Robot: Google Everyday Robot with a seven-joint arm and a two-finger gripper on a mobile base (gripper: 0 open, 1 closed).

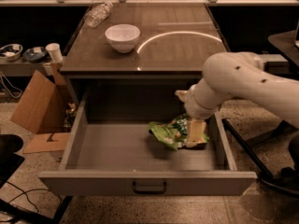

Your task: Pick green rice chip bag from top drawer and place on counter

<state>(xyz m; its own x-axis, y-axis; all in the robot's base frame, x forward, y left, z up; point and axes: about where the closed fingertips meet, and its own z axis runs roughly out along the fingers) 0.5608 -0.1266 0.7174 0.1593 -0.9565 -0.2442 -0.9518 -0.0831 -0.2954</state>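
Note:
The green rice chip bag (169,131) lies crumpled on the floor of the open top drawer (140,183), at its right side. My gripper (195,133) hangs from the white arm, down inside the drawer, right over the bag's right end. The counter (177,48) above the drawer is a glossy grey-brown top with a pale curved reflection.
A white bowl (122,37) and a clear plastic bottle (98,14) sit on the counter's left part. A cardboard box (35,104) leans left of the cabinet. A paper cup (54,52) stands on a low shelf at the left. Dark furniture stands at the right.

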